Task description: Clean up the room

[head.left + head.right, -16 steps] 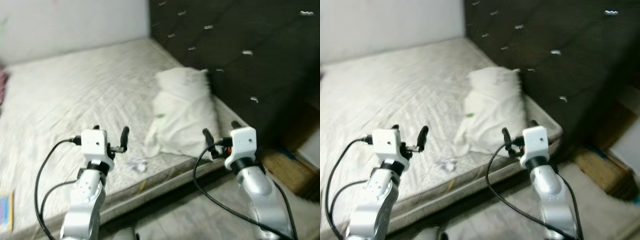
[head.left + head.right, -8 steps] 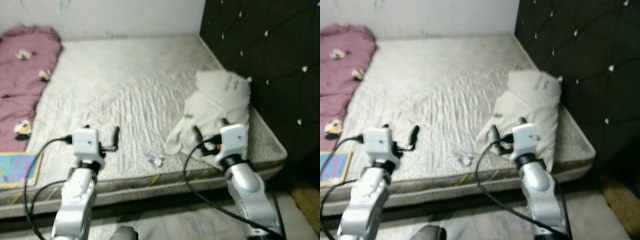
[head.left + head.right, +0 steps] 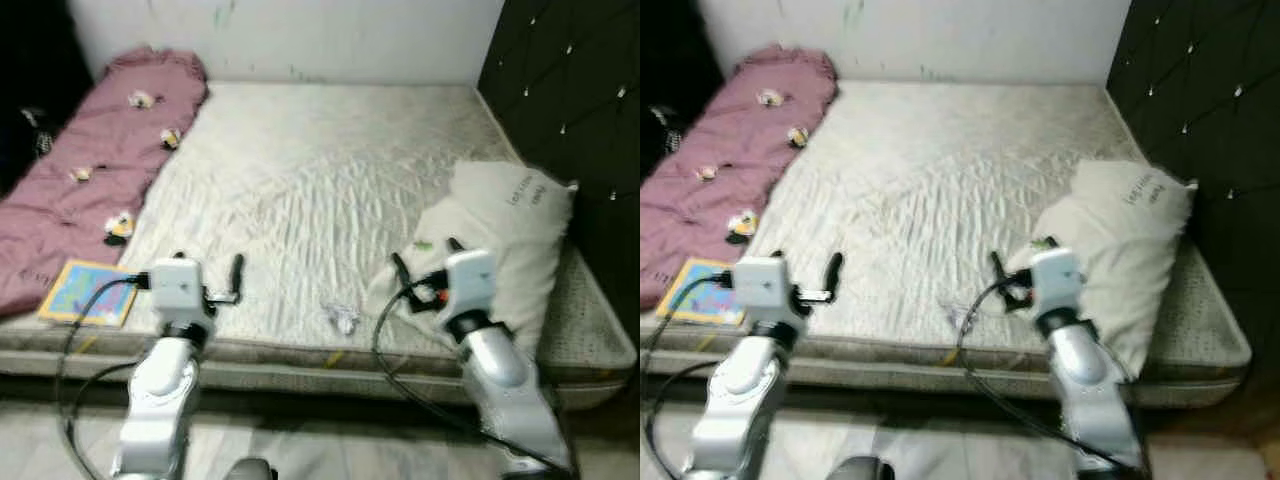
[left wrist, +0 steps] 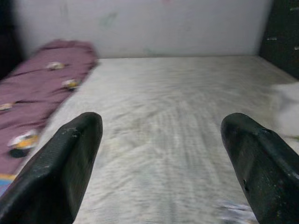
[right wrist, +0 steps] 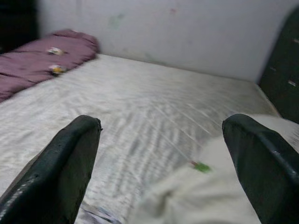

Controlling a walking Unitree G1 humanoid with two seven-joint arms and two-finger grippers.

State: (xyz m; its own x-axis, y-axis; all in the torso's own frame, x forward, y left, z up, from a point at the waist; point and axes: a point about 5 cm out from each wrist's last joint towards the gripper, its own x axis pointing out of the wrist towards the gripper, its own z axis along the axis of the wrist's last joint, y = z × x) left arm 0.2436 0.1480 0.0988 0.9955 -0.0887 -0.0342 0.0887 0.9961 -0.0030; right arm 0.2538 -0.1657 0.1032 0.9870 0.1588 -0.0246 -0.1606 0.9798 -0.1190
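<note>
At the far left a pink blanket (image 3: pixel 95 160) lies along the mattress (image 3: pixel 320 180) edge, its long axis running from the near left corner toward the back wall. Just in front of it a colourful book (image 3: pixel 88 292) lies flat at the near edge of the bed. The left gripper (image 3: pixel 208 268) hovers above the near edge, its two fingers (image 4: pixel 60 172) spread wide with nothing between them; the left wrist view looks along the bed and catches the blanket and a pale blurred scrap at one lower corner. Between the two arms a small crumpled wrapper (image 3: pixel 342 317) rests on the mattress close to the near edge; it is too small to tell which way it points. The right gripper (image 3: pixel 425 268) is held over the bed beside the white pillow (image 3: pixel 500 235), also spread and empty. The right wrist view shows a small green scrap (image 5: pixel 202 166) on the pillow. The pillow's long axis runs from the near edge up toward the dark tufted headboard (image 3: pixel 570 90) on the right
</note>
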